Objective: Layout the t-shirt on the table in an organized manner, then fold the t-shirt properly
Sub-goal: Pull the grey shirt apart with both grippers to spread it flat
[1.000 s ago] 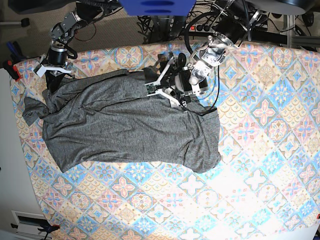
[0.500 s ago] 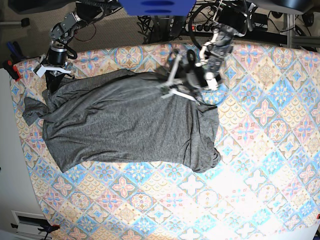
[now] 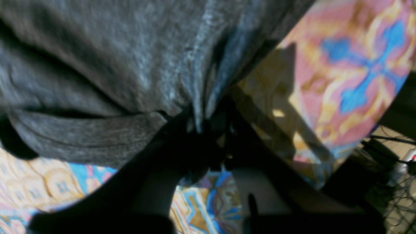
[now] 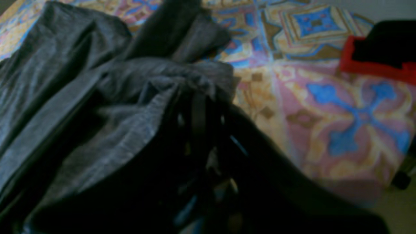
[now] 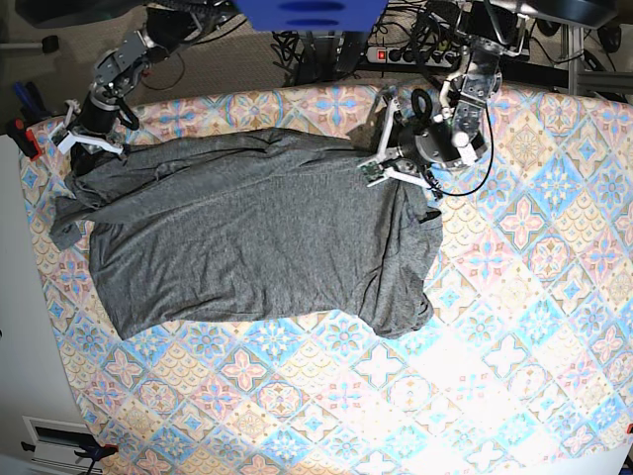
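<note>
The dark grey t-shirt [image 5: 247, 237] lies spread across the left half of the patterned table [image 5: 514, 297], its lower right part still crumpled. My left gripper [image 5: 388, 170] is at the shirt's far right corner, shut on the hem. In the left wrist view the fabric [image 3: 113, 48] gathers into the dark fingers [image 3: 182, 139] of that gripper [image 3: 203, 126]. My right gripper [image 5: 87, 146] is shut on the far left corner near the table's edge. The right wrist view shows cloth [image 4: 65, 81] bunched in its grip [image 4: 198, 100].
A red clamp [image 5: 22, 139] sits on the table's left edge, also visible as a red clamp [image 4: 373, 65] from the right wrist. Cables and a power strip [image 5: 396, 54] lie beyond the far edge. A blue mount [image 5: 312, 12] overhangs the top.
My left gripper moved right and toward the far side, then shut on the shirt's far edge. The right gripper rose slightly. The shirt's top edge is now stretched straighter.
</note>
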Action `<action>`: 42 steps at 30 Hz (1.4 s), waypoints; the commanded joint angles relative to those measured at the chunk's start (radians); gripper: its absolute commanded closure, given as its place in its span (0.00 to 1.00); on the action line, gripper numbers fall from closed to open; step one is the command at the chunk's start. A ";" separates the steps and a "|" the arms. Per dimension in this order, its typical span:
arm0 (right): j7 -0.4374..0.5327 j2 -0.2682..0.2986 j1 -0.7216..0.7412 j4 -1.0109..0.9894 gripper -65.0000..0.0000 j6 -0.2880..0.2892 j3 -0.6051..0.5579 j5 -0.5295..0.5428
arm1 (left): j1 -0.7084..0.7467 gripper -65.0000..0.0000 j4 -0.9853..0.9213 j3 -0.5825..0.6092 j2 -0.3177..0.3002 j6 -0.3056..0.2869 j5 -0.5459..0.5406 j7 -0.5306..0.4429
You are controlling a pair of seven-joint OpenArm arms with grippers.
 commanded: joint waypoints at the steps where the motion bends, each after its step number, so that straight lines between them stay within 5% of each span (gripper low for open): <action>1: -0.107 0.023 -0.019 -0.008 1.00 -0.150 0.018 -0.035 | -0.011 1.00 0.010 -0.031 -0.020 0.013 0.067 0.052; 5: -0.113 0.025 -0.018 -0.010 1.00 -0.173 0.018 -0.031 | -0.011 1.00 0.010 -0.049 -0.057 0.013 0.065 0.052; 10: -0.115 0.037 0.028 -0.010 1.00 -0.308 0.029 -0.032 | -0.013 1.00 0.010 -0.051 -0.107 0.013 0.065 0.052; 17: -0.116 0.037 0.028 -0.011 1.00 -0.322 0.032 -0.031 | -0.011 1.00 0.009 -0.137 -0.114 0.013 0.065 0.052; 20: -0.116 0.037 0.028 -0.010 1.00 -0.372 0.061 -0.035 | -0.011 1.00 0.009 -0.166 -0.114 0.013 0.065 0.052; 35: -0.107 0.036 -0.058 0.048 1.00 -0.371 -0.166 -0.044 | 0.021 1.00 0.013 0.011 -0.087 0.013 0.067 0.052; 39: -0.107 0.034 -0.093 0.084 0.86 -0.371 -0.240 -0.044 | 0.021 1.00 0.021 0.014 -0.087 0.013 0.065 0.057; 42: -0.107 0.034 -0.116 0.128 0.81 -0.371 -0.300 -0.044 | 0.021 0.90 0.053 0.014 -0.087 0.013 0.061 0.052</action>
